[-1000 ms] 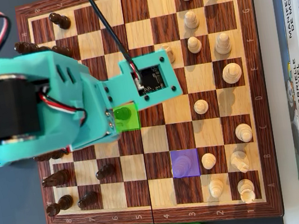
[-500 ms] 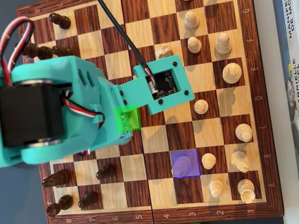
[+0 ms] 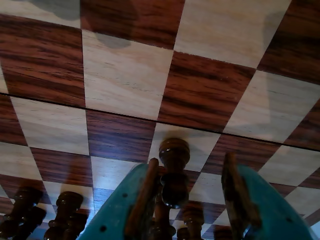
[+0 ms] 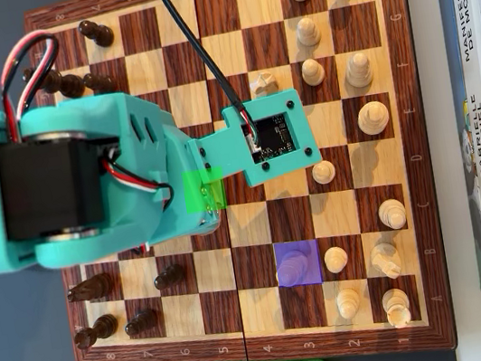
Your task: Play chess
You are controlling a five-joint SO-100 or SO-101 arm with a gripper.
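Arm (image 4: pixel 85 182) hides much of the board's (image 4: pixel 269 359) left half in the overhead view, covering several dark pieces; seven show. A green square (image 4: pixel 202 190) peeks from under it, a purple one (image 4: pixel 298 263) lies right. Fourteen pale pieces (image 4: pixel 373 115) stand rightward. In the wrist view, the gripper (image 3: pixel 192 180) is open around a standing dark pawn (image 3: pixel 174 170), above glossy wood.
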